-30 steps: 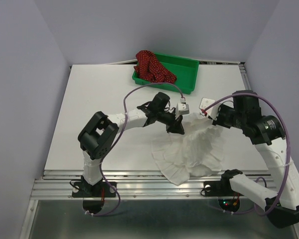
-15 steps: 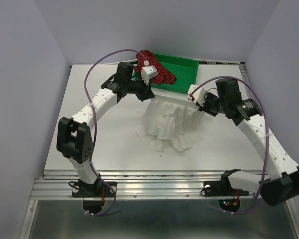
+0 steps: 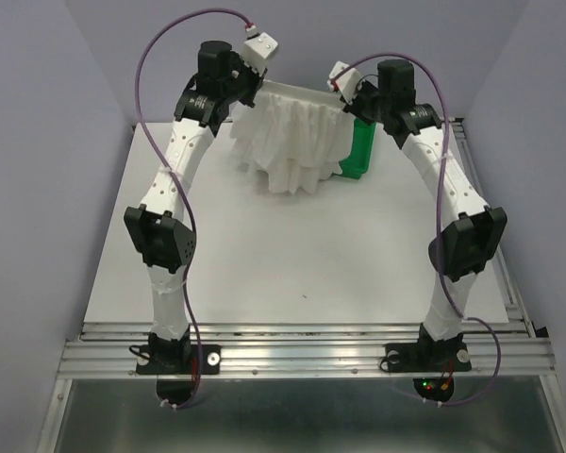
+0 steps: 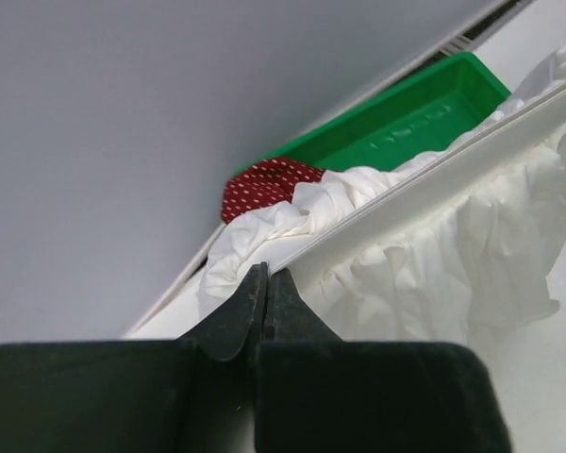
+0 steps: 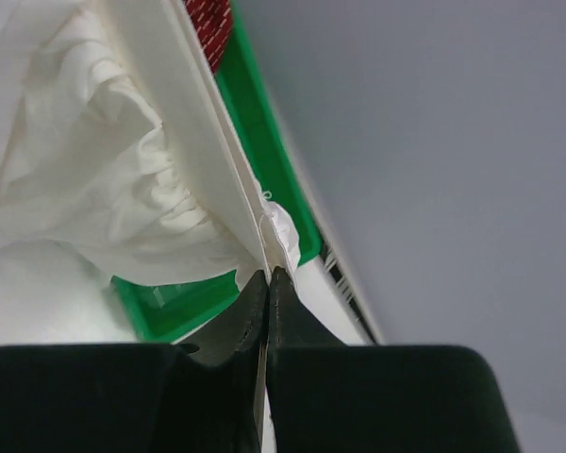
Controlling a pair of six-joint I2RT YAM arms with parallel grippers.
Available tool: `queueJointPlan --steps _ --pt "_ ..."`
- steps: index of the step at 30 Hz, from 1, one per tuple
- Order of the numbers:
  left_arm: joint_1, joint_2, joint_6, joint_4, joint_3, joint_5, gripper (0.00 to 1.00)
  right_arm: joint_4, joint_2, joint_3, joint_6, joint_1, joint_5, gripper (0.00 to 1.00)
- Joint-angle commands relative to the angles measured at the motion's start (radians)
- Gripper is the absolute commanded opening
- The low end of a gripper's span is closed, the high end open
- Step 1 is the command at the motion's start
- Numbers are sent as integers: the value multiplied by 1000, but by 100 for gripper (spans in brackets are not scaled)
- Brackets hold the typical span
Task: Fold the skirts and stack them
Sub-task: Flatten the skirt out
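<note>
My left claw (image 4: pixel 266 276) is pinched shut on one end of the flat waistband (image 3: pixel 302 92) of the plain white, ruffled cloth skirt (image 3: pixel 292 142), its two dark fingers meeting with only cloth between them. My right claw (image 5: pixel 267 276) is clamped just as tightly on the other end of the same band. The band runs straight and taut from one claw to the other, and both claws are raised high over the white desk (image 3: pixel 292 264). Below the claws the pleated tiers hang down in loose folds, gathered close under the band and spreading lower down. I cannot tell whether the hem touches the desk. Under the hanging cloth, below both claws, sits the green plastic tray (image 4: pixel 406 123). From above, one corner of it shows beneath my right claw, and the skirt covers the rest. The dark red cloth skirt with tiny white dots (image 4: pixel 264 184) lies bunched in the end of the tray nearer my left claw, and the white cloth hides part of it. Beyond the tray rises the plain grey wall (image 4: pixel 170 113).
</note>
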Motion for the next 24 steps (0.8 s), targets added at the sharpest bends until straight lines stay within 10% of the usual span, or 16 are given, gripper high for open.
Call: queueJointPlan --steps 1,5,17,24 --pt "31 -38 52 56 135 -154 0 55 11 197 14 -22 28 1" --pt "44 -197 43 249 -125 -150 0 130 -34 147 51 -22 33 1" --pt "39 -618 199 334 -1159 99 0 198 -496 -912 -107 72 -110 1" --pt "-2 -837 342 253 -1491 166 0 69 -665 -1059 -125 83 -179 1"
